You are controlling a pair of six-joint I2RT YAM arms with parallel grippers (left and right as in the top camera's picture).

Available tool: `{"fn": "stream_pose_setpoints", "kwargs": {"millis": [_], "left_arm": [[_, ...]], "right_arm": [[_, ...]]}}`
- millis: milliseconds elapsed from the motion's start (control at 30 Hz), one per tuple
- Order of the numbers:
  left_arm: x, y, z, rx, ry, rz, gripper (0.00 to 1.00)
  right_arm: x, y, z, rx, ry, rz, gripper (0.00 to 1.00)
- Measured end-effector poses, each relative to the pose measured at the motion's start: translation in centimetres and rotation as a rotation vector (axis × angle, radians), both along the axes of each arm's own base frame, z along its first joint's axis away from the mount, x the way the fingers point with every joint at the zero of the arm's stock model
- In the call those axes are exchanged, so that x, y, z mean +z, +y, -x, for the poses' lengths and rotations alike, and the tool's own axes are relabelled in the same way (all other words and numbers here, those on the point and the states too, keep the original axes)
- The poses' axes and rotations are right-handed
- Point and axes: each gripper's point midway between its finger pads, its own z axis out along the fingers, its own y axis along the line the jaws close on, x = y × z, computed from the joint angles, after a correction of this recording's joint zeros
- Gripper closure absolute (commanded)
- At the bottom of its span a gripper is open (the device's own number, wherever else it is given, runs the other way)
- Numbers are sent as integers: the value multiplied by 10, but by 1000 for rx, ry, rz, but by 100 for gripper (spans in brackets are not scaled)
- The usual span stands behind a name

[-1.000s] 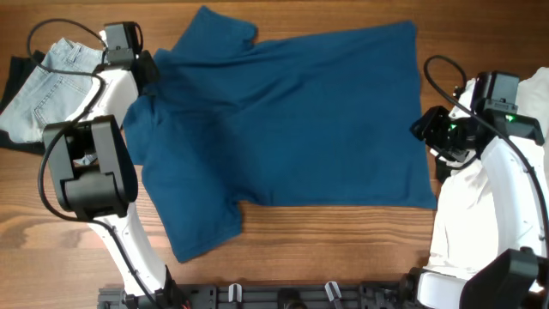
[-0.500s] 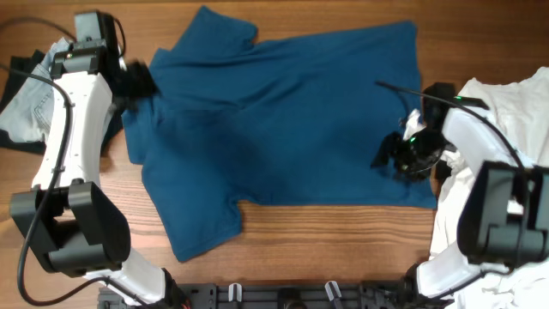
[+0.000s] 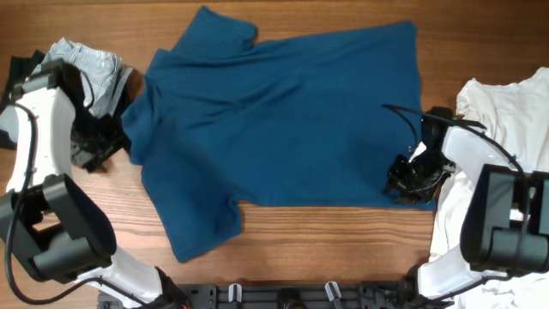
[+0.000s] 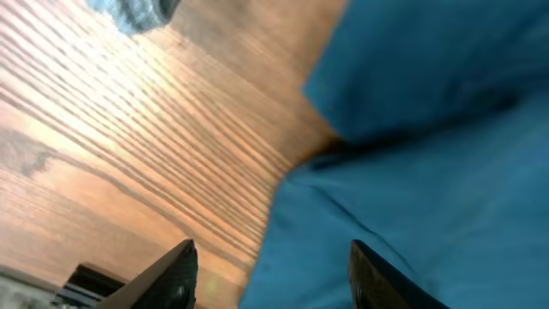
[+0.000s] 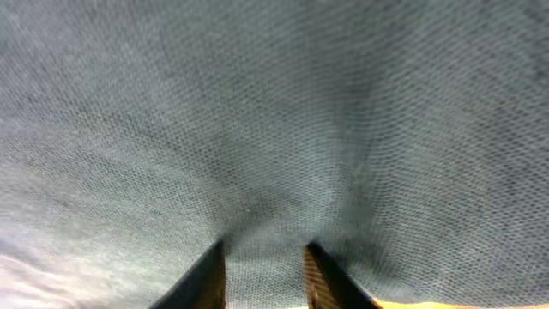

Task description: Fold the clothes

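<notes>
Nearest me, along the front edge of the brown wooden counter (image 3: 326, 249), runs a black metal rail with small clips (image 3: 283, 296). Just beyond it the large dark blue short-sleeved shirt of soft cloth (image 3: 283, 129) lies spread flat across the middle of the counter, its neck end to the left and its straight hem to the right. Its nearer sleeve (image 3: 202, 227) points toward the front edge. At the hem's near corner, the right hand (image 3: 410, 176) is down on the cloth. Its wrist view is filled with blue weave (image 5: 274, 112), and the two fingers stand close together with a pucker of shirt drawn into the narrow gap, but the right hand (image 5: 262, 270) is still closing and does not yet grip the cloth. Across the counter, the left hand (image 3: 99, 146) sits just beside the shirt's left edge over bare wood. In its blurred wrist view the left hand (image 4: 270, 266) has its fingers spread wide with nothing between them, above the line where wood (image 4: 129, 154) meets shirt (image 4: 429, 172); I cannot tell whether it touches either. Beside the right arm lies a rumpled white cloth (image 3: 506, 112). Farther back on the left is a heap of pale blue-grey denim (image 3: 99, 69), and the shirt's far sleeve (image 3: 214, 30) reaches toward the back edge.
</notes>
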Motion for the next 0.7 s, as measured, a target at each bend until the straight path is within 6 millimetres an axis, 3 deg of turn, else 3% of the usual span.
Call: {"fn": "stream_pose_setpoints", "kwargs": {"millis": [100, 133, 233, 300, 467, 567, 667, 700], "left_arm": [[-19, -1, 12, 26, 31, 16, 37], [-26, -4, 17, 34, 45, 22, 34], [-48, -11, 34, 60, 89, 39, 33], [-66, -17, 44, 76, 99, 51, 32], [-97, -41, 63, 83, 108, 126, 33], [-98, -55, 61, 47, 91, 147, 47], [-98, -67, 60, -10, 96, 143, 72], [-98, -71, 59, -30, 97, 137, 86]], "right_arm": [[1, -3, -4, -49, -11, -24, 90], [1, -3, -6, -57, -18, -34, 85], [3, -4, -15, -68, -57, -53, 60], [6, -6, -23, -64, -97, -52, 49], [16, -12, -31, -47, -161, -20, 44], [20, -14, -33, -42, -181, -13, 43], [20, -14, -33, -41, -181, -11, 43], [20, -14, -33, -41, -181, -11, 43]]}}
